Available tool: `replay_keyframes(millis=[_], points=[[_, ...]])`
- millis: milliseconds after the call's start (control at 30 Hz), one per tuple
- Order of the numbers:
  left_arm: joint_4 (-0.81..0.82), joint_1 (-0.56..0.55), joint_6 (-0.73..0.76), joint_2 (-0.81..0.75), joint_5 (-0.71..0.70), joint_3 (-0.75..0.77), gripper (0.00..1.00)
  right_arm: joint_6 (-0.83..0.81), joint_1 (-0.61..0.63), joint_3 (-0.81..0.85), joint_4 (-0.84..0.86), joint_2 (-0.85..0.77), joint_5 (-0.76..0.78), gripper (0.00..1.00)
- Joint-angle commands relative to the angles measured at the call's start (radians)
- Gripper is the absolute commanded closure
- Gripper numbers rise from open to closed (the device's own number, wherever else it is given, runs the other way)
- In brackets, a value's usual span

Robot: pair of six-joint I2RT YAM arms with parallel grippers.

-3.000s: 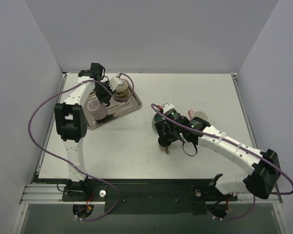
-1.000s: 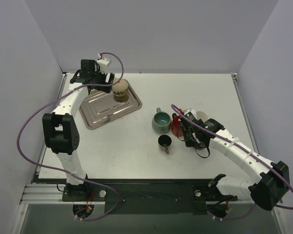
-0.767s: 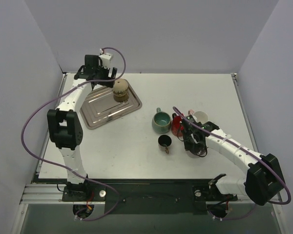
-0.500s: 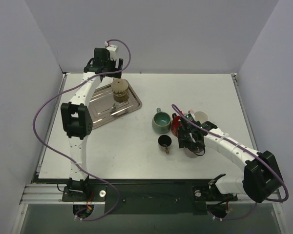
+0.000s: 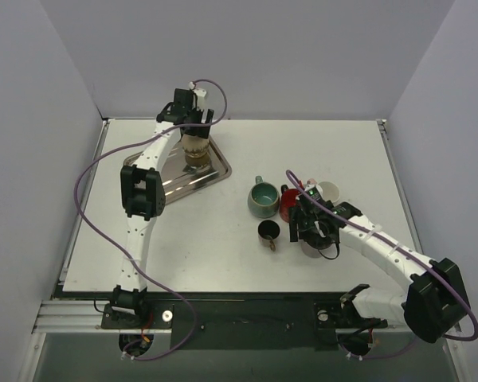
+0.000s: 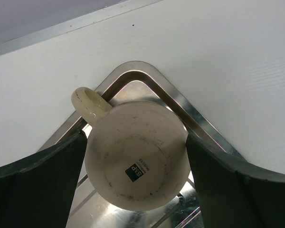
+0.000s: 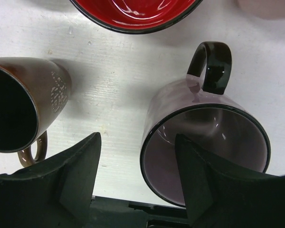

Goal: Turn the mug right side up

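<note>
An upside-down cream mug stands on the back right corner of the metal tray. In the left wrist view its base faces the camera, handle pointing up-left. My left gripper hangs over the cream mug, open, one finger on each side and not pressing it. My right gripper is open at an upright purple mug with a black handle. Its right finger reaches inside the rim, and its left finger stands clear outside the wall.
A green mug, a red mug and a small brown mug stand upright close to the left of the purple mug. A pale mug sits behind them. Side walls enclose the table.
My right gripper has closed a little and is now at the purple mug's rim, and the mug stands on the table. My left arm swung back and a little right from the tray's middle to above the cream mug.
</note>
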Motion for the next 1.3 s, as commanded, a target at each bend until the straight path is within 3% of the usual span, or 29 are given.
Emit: replay_keyframes(millis=[0, 333, 533, 700, 800, 933, 1033, 1067, 1100, 1167, 1267], points=[[-0.002, -0.002, 0.085, -0.026, -0.037, -0.020, 0.04, 0.005, 0.002, -0.008, -0.029, -0.053, 0.030, 0.41], [0.066, 0.044, 0.417, -0.326, 0.199, -0.465, 0.11, -0.007, 0.004, -0.013, -0.039, -0.116, 0.035, 0.41], [-0.208, 0.130, 0.827, -0.473, 0.515, -0.649, 0.10, -0.021, 0.004, -0.008, -0.051, -0.145, 0.035, 0.41], [-0.293, 0.211, 1.007, -0.516, 0.601, -0.671, 0.04, -0.025, 0.005, -0.005, -0.051, -0.153, 0.035, 0.41], [-0.397, 0.230, 1.070, -0.524, 0.728, -0.624, 0.03, -0.025, 0.005, -0.008, -0.052, -0.153, 0.030, 0.41], [-0.378, 0.230, 0.994, -0.530, 0.809, -0.568, 0.03, -0.028, 0.005, -0.022, -0.052, -0.161, 0.039, 0.41], [-0.286, 0.230, 0.804, -0.528, 0.825, -0.557, 0.03, -0.028, 0.005, -0.030, -0.051, -0.167, 0.044, 0.41], [-0.175, 0.228, 0.717, -0.527, 0.796, -0.564, 0.03, -0.030, 0.007, -0.033, -0.051, -0.167, 0.047, 0.41], [-0.094, 0.221, 0.524, -0.522, 0.709, -0.562, 0.03, -0.031, 0.005, -0.033, -0.051, -0.167, 0.047, 0.41], [-0.038, 0.187, 0.423, -0.479, 0.507, -0.495, 0.03, -0.034, 0.004, -0.039, -0.049, -0.167, 0.055, 0.41], [-0.190, 0.130, 0.366, -0.342, 0.299, -0.336, 0.03, -0.037, 0.002, -0.039, -0.048, -0.164, 0.058, 0.41]])
